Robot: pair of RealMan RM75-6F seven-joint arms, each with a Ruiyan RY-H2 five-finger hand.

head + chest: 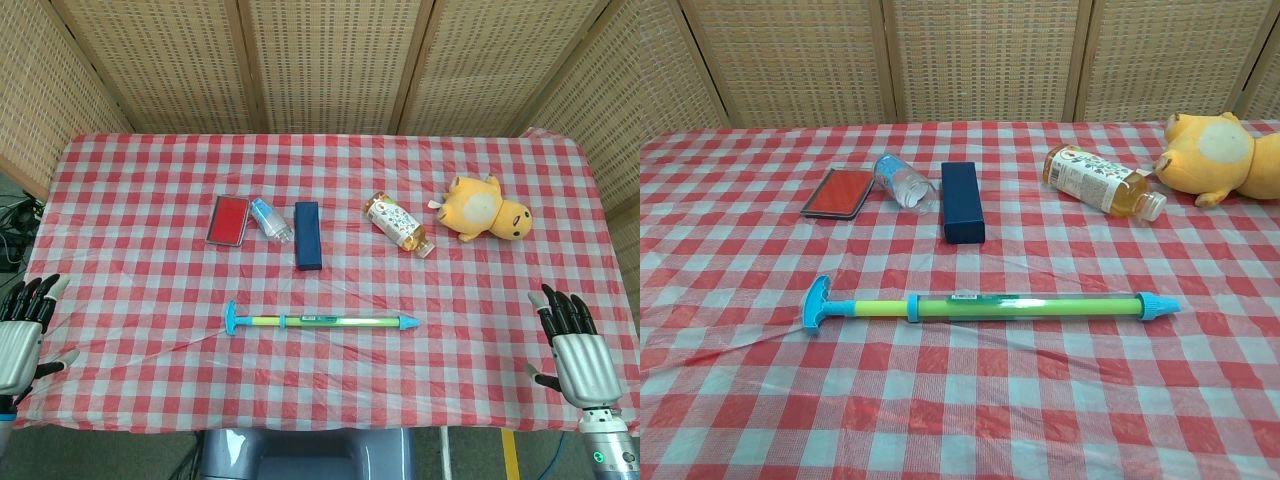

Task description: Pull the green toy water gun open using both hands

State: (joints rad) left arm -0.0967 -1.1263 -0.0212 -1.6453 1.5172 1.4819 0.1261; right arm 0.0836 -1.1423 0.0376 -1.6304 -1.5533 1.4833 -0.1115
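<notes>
Both hands: I see my left hand (pixel 22 335) and right hand (pixel 575 350) with fingers spread, grasping nothing, at the table's near corners.
Water gun: green toy water gun (pixel 320 321) lies flat between them, untouched.

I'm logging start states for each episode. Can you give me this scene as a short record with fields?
target: long green toy water gun with blue T-handle, lying flat, handle toward the robot's left
left hand: open, at the table's edge, touching nothing
right hand: open, at the table's edge, touching nothing
behind target: red flat case, small clear bottle, dark blue box, amber drink bottle, yellow plush toy
surface: red-and-white checked tablecloth
</notes>
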